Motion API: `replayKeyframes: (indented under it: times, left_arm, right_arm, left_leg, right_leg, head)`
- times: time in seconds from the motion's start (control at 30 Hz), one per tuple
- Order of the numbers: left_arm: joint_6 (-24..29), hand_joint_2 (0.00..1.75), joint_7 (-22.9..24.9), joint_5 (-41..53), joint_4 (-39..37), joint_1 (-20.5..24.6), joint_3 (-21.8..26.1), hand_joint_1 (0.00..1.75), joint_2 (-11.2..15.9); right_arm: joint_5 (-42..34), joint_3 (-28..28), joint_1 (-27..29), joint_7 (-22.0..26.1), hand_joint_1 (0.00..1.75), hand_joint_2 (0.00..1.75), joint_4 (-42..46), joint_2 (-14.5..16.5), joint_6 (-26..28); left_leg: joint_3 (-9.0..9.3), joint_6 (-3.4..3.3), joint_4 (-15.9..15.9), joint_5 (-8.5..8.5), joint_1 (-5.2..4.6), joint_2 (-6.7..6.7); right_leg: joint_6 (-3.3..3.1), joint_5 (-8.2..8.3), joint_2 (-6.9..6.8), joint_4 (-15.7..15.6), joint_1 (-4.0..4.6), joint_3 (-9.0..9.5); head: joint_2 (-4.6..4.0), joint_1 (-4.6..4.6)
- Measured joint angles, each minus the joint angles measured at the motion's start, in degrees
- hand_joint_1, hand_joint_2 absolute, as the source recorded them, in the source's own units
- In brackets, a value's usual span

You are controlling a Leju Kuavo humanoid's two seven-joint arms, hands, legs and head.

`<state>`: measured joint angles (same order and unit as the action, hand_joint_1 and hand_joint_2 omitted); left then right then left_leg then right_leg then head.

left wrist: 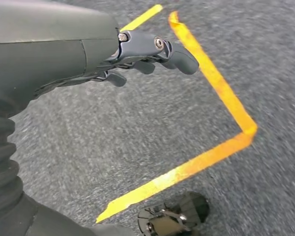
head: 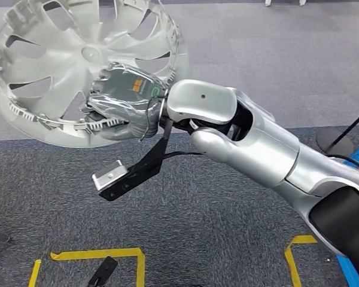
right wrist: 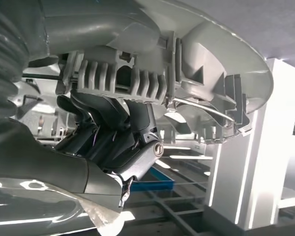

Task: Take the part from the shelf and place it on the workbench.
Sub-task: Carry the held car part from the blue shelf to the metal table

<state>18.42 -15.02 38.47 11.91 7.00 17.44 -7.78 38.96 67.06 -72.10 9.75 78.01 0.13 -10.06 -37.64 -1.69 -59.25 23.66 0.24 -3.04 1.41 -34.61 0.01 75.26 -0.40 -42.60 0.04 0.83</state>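
Item: round white fan-shaped part, upper left of the head view, carried above grey carpet. We log our right hand gripping its toothed rim at the lower edge; in the right wrist view the dark fingers curl under the ribbed rim of the part. Our left hand holds nothing, fingers extended and slightly apart over carpet marked by a yellow tape corner. More yellow tape crosses the head view's lower edge.

a workshop floor: grey carpet marked with yellow tape
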Motion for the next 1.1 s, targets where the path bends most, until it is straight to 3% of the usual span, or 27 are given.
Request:
replayKeyframes:
  times: [0.03,0.07,0.13,0.2,0.27,0.33,0.4,0.47,0.5,0.53,0.6,0.67,0.7,0.77,0.8,0.87,0.9,0.97,1.0,1.03,1.1]
  left_arm:
    - [0.02,1.75,0.0,0.01,0.0,-0.14,0.0,0.0,0.02]
    - [0.03,1.75,0.0,0.02,0.0,-0.24,0.0,0.0,0.01]
    - [0.08,1.75,0.0,0.05,0.0,-0.34,0.0,0.0,-0.09]
    - [0.14,1.75,0.0,0.09,0.0,-0.46,0.0,0.0,-0.22]
    - [0.16,1.75,0.0,0.11,0.0,-0.82,0.0,0.0,-0.26]
    - [0.19,1.75,0.0,0.15,0.0,-1.08,0.0,0.0,-0.24]
    - [0.2,1.75,0.01,0.36,0.0,-0.94,0.0,0.0,-0.22]
    - [0.04,1.75,0.06,0.74,0.0,-0.81,-0.01,0.0,-0.22]
    - [-0.22,1.75,-0.03,0.9,0.0,-0.84,-0.02,0.0,-0.2]
    - [-0.52,1.75,-0.17,0.98,0.0,-0.89,-0.02,0.0,-0.16]
    - [-1.08,1.75,-0.59,1.01,0.0,-0.88,-0.02,0.0,-0.04]
    - [-1.29,1.75,-1.07,1.01,0.0,-0.65,-0.03,0.0,-0.01]
    - [-1.33,1.75,-1.32,1.01,0.0,-0.51,-0.04,0.0,-0.01]
    - [-1.34,1.75,-1.59,1.01,0.0,-0.33,-0.04,0.0,0.03]
    - [-1.32,1.75,-1.61,1.02,0.0,-0.32,-0.04,0.0,0.05]
    - [-1.25,1.75,-1.51,1.04,0.0,-0.13,-0.04,0.0,0.1]
    - [-1.22,1.75,-1.45,1.08,0.0,0.02,-0.04,0.0,0.09]
    - [-1.22,1.75,-1.3,1.2,0.0,0.17,-0.04,0.0,0.07]
    - [-1.22,1.75,-1.24,1.25,0.0,0.12,-0.04,0.0,0.07]
    - [-1.22,1.75,-1.17,1.28,0.0,0.02,-0.04,0.0,0.08]
    - [-1.22,1.75,-1.12,1.31,0.0,-0.12,-0.04,0.0,0.08]
  right_arm:
    - [0.39,0.4,0.14,-0.38,1.75,1.75,0.17,0.13,-0.01]
    - [0.62,0.73,0.23,-0.71,1.75,1.75,0.4,0.25,0.0]
    - [0.69,1.08,0.43,-1.04,1.75,1.75,0.82,0.37,0.17]
    - [0.59,1.11,0.81,-1.12,1.75,1.75,1.05,0.32,0.63]
    - [0.49,1.03,1.15,-1.08,1.75,1.75,1.1,0.13,1.27]
    - [0.41,0.62,1.41,-1.01,1.75,1.75,1.1,-0.18,2.05]
    - [0.39,-0.08,1.72,-0.97,1.75,1.75,1.04,-0.7,2.75]
    - [0.48,-0.72,2.22,-0.97,1.75,1.75,0.95,-1.27,3.11]
    - [0.55,-0.95,2.5,-0.92,1.75,1.75,0.91,-1.45,3.18]
    - [0.64,-1.16,2.7,-0.9,1.75,1.75,0.88,-1.58,3.21]
    - [0.78,-1.59,2.88,-0.8,1.75,1.75,0.86,-1.76,3.22]
    - [1.03,-1.97,2.9,-0.74,1.75,1.75,0.84,-1.94,3.22]
    - [1.25,-2.1,2.91,-0.69,1.75,1.75,0.82,-2.02,3.22]
    - [1.67,-2.29,2.78,-0.55,1.75,1.75,0.79,-2.14,3.16]
    - [1.77,-2.42,2.54,-0.44,1.75,1.75,0.77,-2.27,3.03]
    - [1.69,-2.79,1.49,-0.17,1.75,1.75,0.63,-2.75,2.45]
    - [1.57,-3.06,0.88,-0.05,1.75,1.75,0.51,-3.11,2.13]
    - [1.28,-3.65,0.07,0.06,1.75,1.75,0.27,-3.66,1.72]
    - [1.15,-3.92,-0.14,0.05,1.75,1.75,0.16,-3.85,1.6]
    - [1.05,-4.15,-0.33,0.03,1.75,1.75,0.09,-3.97,1.48]
    - [0.89,-4.54,-0.81,-0.06,1.75,1.75,0.01,-4.11,1.24]
  left_leg:
    - [0.02,0.01,-0.01,-0.03,-0.05,-0.85]
    - [0.03,0.03,-0.03,-0.07,-0.07,-1.69]
    - [-0.16,0.27,-0.13,-0.2,-0.02,-3.21]
    - [-0.56,0.87,-0.12,-0.48,0.34,-4.5]
    - [-0.88,1.59,0.02,-0.72,0.7,-5.38]
    - [-1.62,2.09,-1.47,0.49,0.47,-3.06]
    - [-3.96,2.53,-6.89,3.65,0.31,0.68]
    - [-6.74,3.05,-13.37,6.27,0.61,2.15]
    - [-7.16,3.31,-14.59,6.31,0.81,2.47]
    - [-6.58,3.53,-13.73,5.35,1.01,2.8]
    - [-3.1,3.8,-7.12,2.03,1.16,4.52]
    - [-0.44,3.29,-1.54,0.47,0.59,6.94]
    - [-0.11,2.8,-0.58,0.59,0.27,7.52]
    - [-0.24,1.68,-0.42,0.69,0.06,6.5]
    - [-0.18,1.32,-0.32,0.67,0.12,5.75]
    - [0.02,0.56,-0.12,0.56,0.32,4.29]
    - [0.04,0.32,-0.12,0.55,0.37,3.54]
    - [0.09,0.05,-0.13,0.58,0.35,1.91]
    - [0.16,0.02,-0.14,0.59,0.32,1.03]
    - [0.25,0.02,-0.15,0.6,0.3,0.11]
    - [0.41,0.05,-0.17,0.62,0.34,-1.68]
  right_leg:
    - [-0.28,1.54,0.26,-1.67,0.05,0.53]
    - [-0.63,3.72,0.93,-5.26,0.08,2.12]
    - [-1.24,6.73,3.52,-12.94,0.04,5.9]
    - [-1.34,7.22,4.8,-16.14,0.14,7.71]
    - [-1.42,7.5,3.62,-16.72,0.25,8.16]
    - [-1.79,7.9,2.08,-17.49,0.09,8.65]
    - [-2.06,8.01,0.37,-17.9,0.07,8.96]
    - [-2.14,7.86,-1.42,-17.88,0.11,9.01]
    - [-2.11,7.76,-2.27,-17.83,0.09,9.02]
    - [-2.0,7.62,-3.02,-17.76,0.05,9.03]
    - [-1.54,7.21,-4.3,-17.47,-0.03,9.15]
    - [-0.89,6.75,-5.38,-17.04,0.25,9.14]
    - [-0.59,6.57,-5.95,-16.94,0.44,9.14]
    - [-0.02,6.23,-7.16,-16.97,0.55,9.37]
    - [0.27,5.75,-6.64,-16.67,0.33,9.33]
    - [0.67,3.54,-3.63,-13.07,-0.12,7.64]
    - [0.73,1.87,-1.78,-9.41,-0.24,5.73]
    - [0.74,-0.65,-0.29,-1.69,-0.19,1.44]
    - [0.69,-0.63,-0.09,0.2,-0.16,0.04]
    - [0.52,0.58,0.07,-0.26,-0.14,-0.26]
    - [0.0,5.21,1.4,-6.99,-0.18,2.1]
  head:
    - [0.0,0.01]
    - [-0.01,0.01]
    - [-0.02,0.04]
    - [-0.01,0.05]
    - [-0.01,0.06]
    - [-0.01,0.25]
    - [-0.01,0.41]
    - [-0.02,0.44]
    - [-0.02,0.44]
    - [-0.01,0.45]
    - [-0.01,0.44]
    - [-0.02,0.56]
    - [-0.02,0.6]
    - [-0.02,0.55]
    - [-0.02,0.52]
    - [-0.02,0.38]
    - [-0.02,0.28]
    - [-0.02,0.16]
    - [-0.01,0.15]
    - [-0.01,0.15]
    - [-0.01,0.14]
